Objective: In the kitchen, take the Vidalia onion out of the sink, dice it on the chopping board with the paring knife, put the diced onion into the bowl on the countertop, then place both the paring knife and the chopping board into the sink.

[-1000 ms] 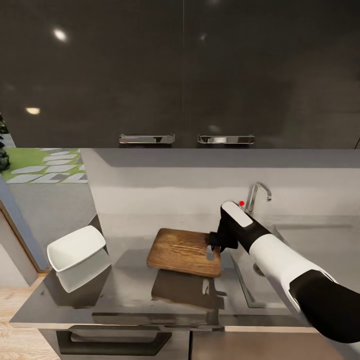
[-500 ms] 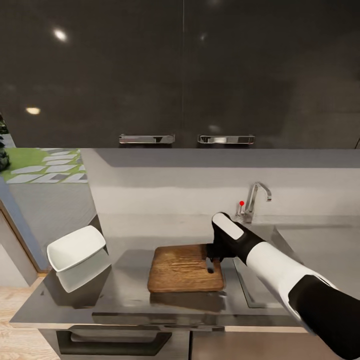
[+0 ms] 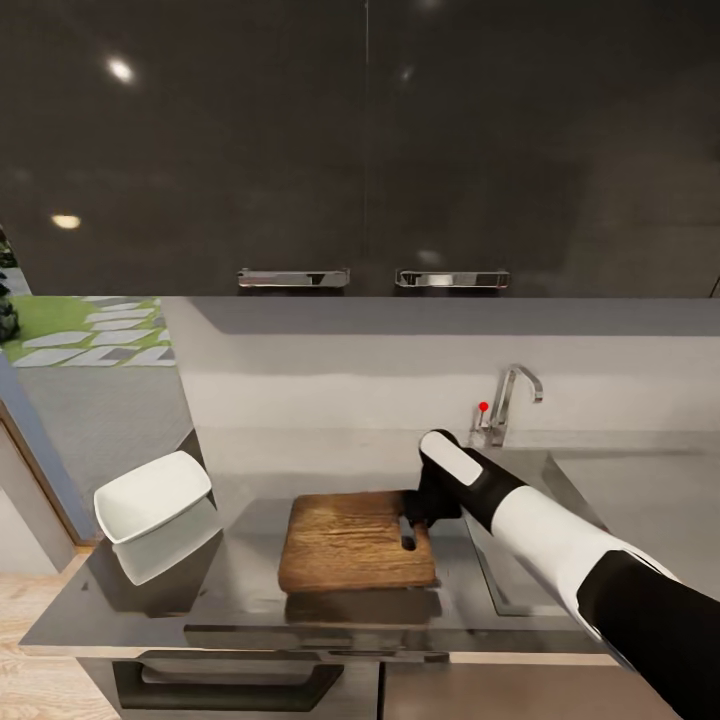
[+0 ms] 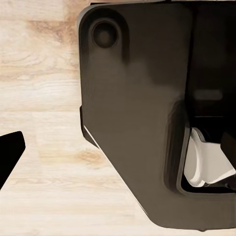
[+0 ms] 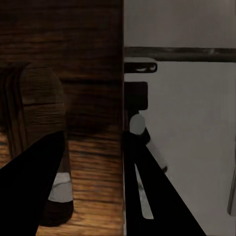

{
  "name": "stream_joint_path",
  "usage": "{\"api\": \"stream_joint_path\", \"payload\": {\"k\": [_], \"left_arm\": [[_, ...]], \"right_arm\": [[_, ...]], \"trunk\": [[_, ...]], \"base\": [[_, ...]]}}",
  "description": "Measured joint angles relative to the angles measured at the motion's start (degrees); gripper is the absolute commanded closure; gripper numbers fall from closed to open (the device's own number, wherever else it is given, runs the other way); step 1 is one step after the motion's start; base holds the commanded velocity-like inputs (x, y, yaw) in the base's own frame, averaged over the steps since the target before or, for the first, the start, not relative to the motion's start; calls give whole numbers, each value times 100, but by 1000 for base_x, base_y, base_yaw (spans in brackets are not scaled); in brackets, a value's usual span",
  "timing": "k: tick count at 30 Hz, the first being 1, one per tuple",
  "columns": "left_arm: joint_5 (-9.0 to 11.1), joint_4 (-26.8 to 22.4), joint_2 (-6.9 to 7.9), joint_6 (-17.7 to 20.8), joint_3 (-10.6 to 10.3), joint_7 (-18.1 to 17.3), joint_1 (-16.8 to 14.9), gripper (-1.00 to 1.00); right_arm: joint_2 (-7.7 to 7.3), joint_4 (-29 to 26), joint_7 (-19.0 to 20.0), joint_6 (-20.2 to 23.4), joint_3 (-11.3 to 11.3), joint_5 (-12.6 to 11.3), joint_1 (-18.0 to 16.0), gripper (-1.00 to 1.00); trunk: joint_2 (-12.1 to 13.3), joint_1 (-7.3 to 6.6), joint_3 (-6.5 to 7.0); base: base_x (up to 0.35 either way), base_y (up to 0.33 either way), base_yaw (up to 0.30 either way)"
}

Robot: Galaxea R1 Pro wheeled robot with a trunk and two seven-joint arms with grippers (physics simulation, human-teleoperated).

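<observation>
Wooden chopping board (image 3: 350, 543) is held a little above the grey desk (image 3: 240, 590), just beside the sink (image 3: 520, 520); right gripper (image 3: 413, 512) is clamped on its slotted edge. White bowl (image 3: 152, 495) sits well apart.

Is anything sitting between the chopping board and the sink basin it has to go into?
Nothing visible does. The right gripper is at the chopping board handle end, and the sink lies directly beside it.
</observation>
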Motion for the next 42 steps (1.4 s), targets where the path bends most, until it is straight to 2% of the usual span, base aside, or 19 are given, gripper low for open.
{"api": "stream_joint_path", "payload": {"k": [3,11,17,20,21,22,23,42], "left_arm": [[0,-1,0,2,0,0,-1,-100],[0,0,-9,0,0,0,0,-100],[0,-1,-9,0,0,0,-1,-100],[0,0,-9,-1,0,0,0,-100],[0,0,-9,0,0,0,3,-100],[0,0,-9,0,0,0,0,-100],[0,0,-9,1,0,-2,1,-100],[0,15,-9,3,0,0,0,-100]], "right_arm": [[-52,4,94,23,11,86,0,100],[-81,4,129,23,5,42,0,100],[-82,4,162,24,5,47,0,100],[-81,3,522,11,5,-5,0,100],[-84,4,768,26,7,64,1,100],[-82,3,817,-3,1,-15,0,100],[-85,3,848,8,0,37,-1,100],[-124,6,881,24,3,54,0,100]], "trunk": [[0,0,0],[0,-1,0],[0,-3,0],[-1,-1,0],[1,0,0],[0,0,0],[0,0,0],[0,0,-130]], "base": [[0,0,0],[17,0,0],[243,0,0],[54,0,0],[10,0,0],[5,0,0],[3,0,0],[0,0,0]]}}
